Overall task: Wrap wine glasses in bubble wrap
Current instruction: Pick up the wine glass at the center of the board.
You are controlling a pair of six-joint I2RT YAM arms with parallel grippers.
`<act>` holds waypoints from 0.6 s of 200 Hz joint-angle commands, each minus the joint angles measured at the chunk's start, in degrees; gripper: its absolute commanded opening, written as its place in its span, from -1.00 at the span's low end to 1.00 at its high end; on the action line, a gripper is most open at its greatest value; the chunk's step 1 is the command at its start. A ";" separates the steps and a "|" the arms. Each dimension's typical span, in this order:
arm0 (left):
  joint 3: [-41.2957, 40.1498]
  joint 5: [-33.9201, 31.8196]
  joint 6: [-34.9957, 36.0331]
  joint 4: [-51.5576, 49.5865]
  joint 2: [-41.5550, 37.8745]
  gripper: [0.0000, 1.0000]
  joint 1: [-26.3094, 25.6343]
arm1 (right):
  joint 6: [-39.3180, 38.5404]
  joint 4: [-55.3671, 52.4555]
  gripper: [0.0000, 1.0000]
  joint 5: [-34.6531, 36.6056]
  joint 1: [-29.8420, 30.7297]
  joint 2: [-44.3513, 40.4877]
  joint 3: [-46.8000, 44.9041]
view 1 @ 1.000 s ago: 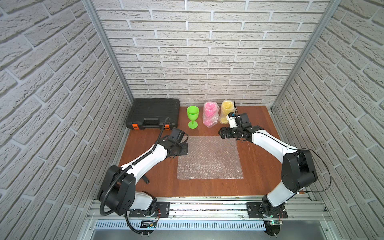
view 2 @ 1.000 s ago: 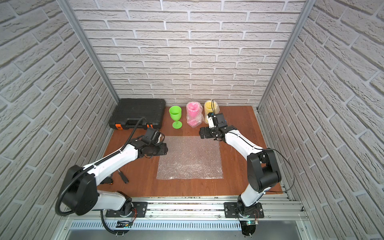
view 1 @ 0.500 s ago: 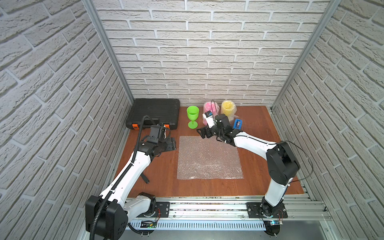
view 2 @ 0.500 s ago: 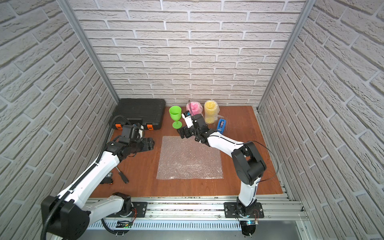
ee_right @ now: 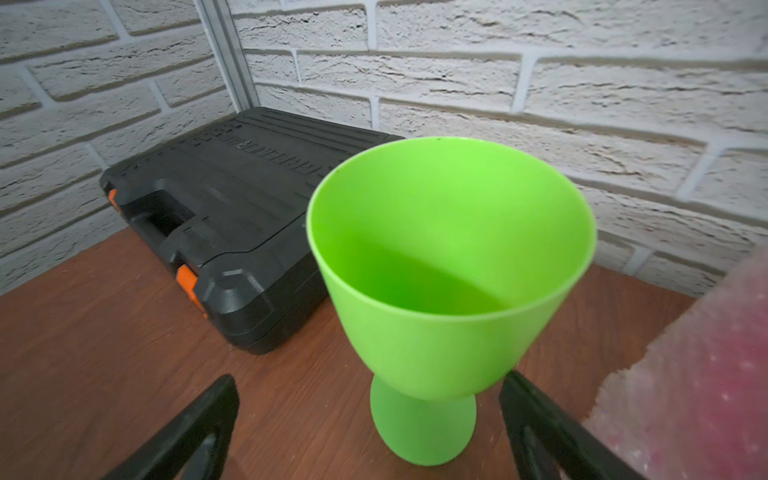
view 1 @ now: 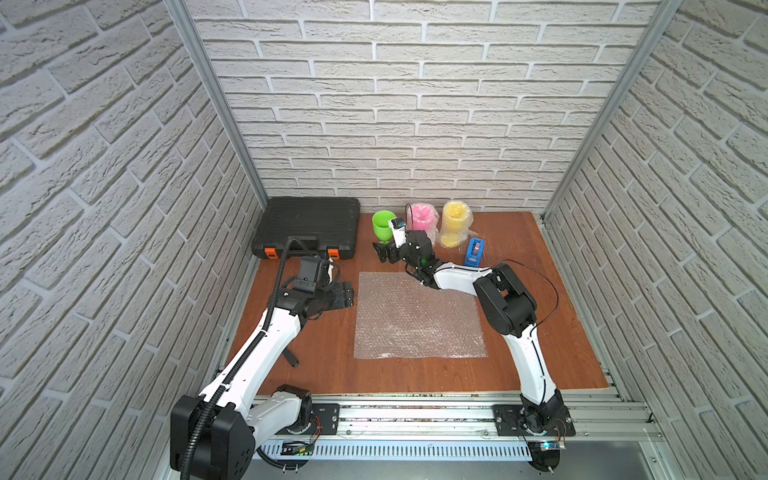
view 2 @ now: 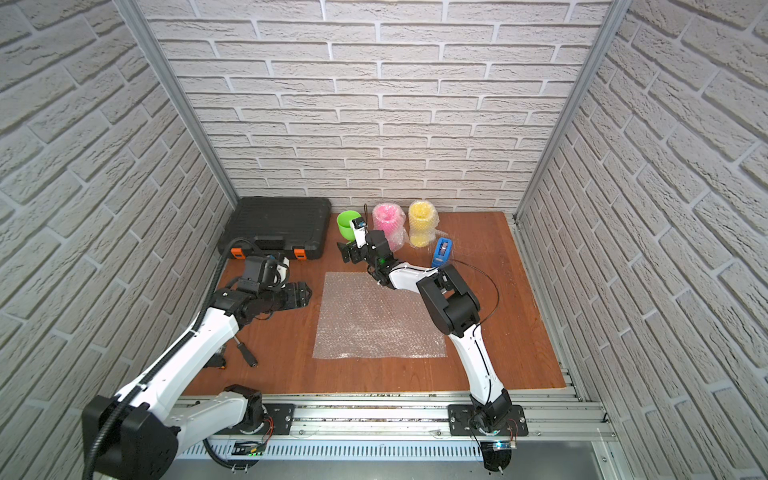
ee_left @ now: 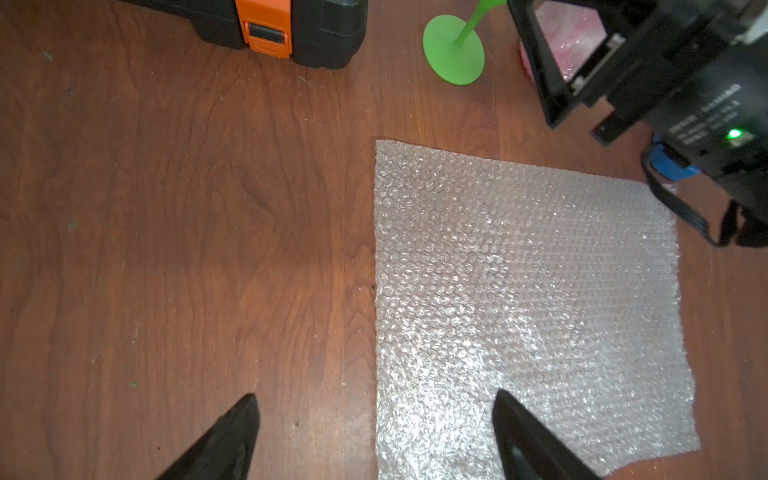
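A lime green goblet (view 1: 383, 224) stands upright and unwrapped at the back of a wooden table (view 1: 540, 332). To its right stand a pink goblet (view 1: 422, 216) and a yellow goblet (view 1: 455, 224), each covered in bubble wrap. The right claw (ee_right: 370, 384) is spread apart, one finger on each side of the green goblet's stem, not clamped. A flat bubble wrap sheet (view 1: 419, 316) lies mid-table. The left claw (ee_left: 374, 397), also apart and empty, hovers at the sheet's left edge. A blue tape dispenser (view 1: 475, 251) sits near the yellow goblet; a black tool case (view 1: 309, 226) lies back left.
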 commanded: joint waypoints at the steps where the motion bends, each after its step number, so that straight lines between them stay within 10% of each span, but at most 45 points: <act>1: -0.84 0.68 0.38 2.00 0.62 0.74 0.53 | -1.33 6.10 1.00 2.57 0.07 1.46 3.05; 120: -0.27 2.18 0.12 3.17 4.05 0.74 0.74 | 0.33 0.37 0.98 0.71 -1.66 16.79 25.14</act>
